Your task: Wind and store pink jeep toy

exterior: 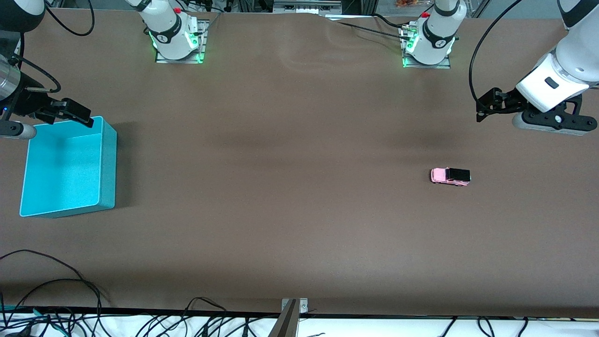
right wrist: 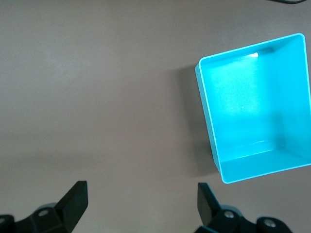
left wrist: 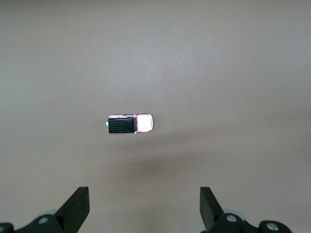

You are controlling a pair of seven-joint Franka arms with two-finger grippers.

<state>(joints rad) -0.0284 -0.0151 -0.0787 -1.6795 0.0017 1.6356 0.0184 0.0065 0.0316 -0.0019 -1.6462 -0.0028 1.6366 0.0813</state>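
The brown worktop carries a turquoise bin at the right arm's end, ready for storing. The left gripper and right gripper hover, jaws apart, empty. The pink jeep toy sits toward the left arm's end, within its reach.

A robotics lab: bolted arm bases, brown-covered table, loose cables.
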